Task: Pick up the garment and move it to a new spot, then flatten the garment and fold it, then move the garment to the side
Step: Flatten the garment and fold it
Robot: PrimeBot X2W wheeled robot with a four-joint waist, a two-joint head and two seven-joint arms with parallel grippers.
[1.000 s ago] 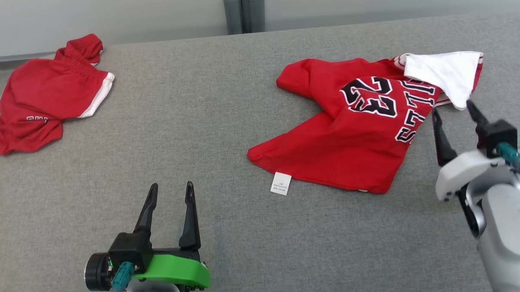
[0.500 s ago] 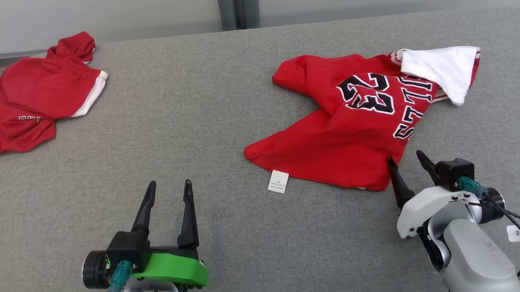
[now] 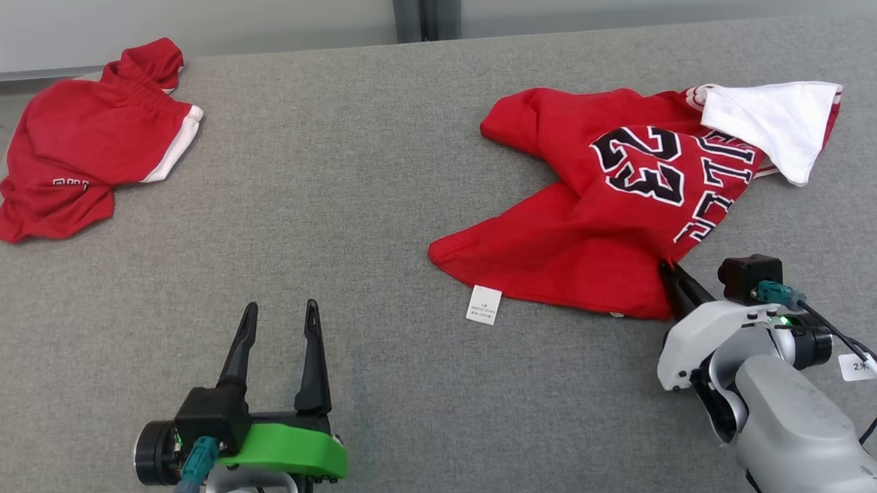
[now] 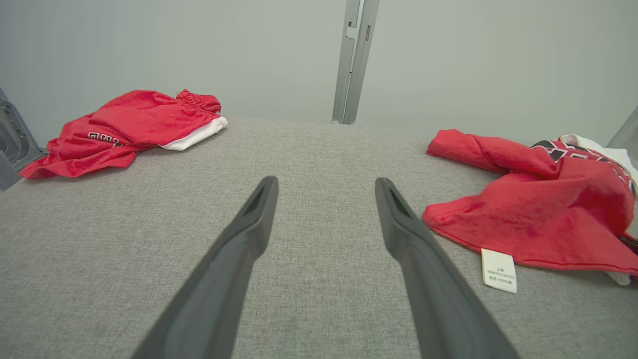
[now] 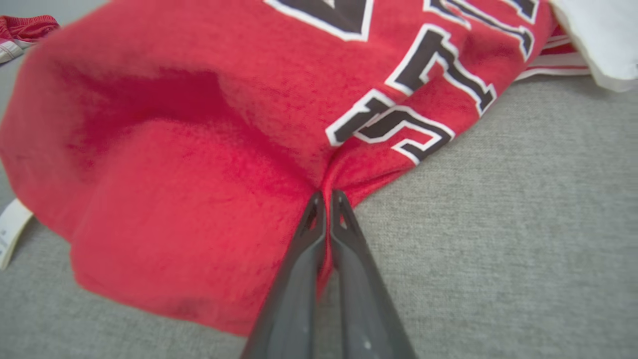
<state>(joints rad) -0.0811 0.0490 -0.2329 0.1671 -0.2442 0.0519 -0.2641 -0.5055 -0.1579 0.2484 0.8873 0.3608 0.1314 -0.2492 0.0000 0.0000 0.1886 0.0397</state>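
Note:
A red jersey with a black "23" and a white turned-over flap lies rumpled on the right of the grey table; it also shows as the jersey and the jersey. My right gripper is shut on the jersey's near right edge, its fingers pinching a red fold, with the right gripper tips together. My left gripper stands open over bare table at the lower left, apart from the cloth, and the left gripper holds nothing.
Red shorts with a white stripe lie bunched at the table's far left corner, seen too as the shorts. A white care label sticks out from the jersey's near hem. A grey post stands behind the table.
My right gripper dropped from beside the white flap to the jersey's near right edge, then shut on it. The camera shifted slightly. The left arm stayed put.

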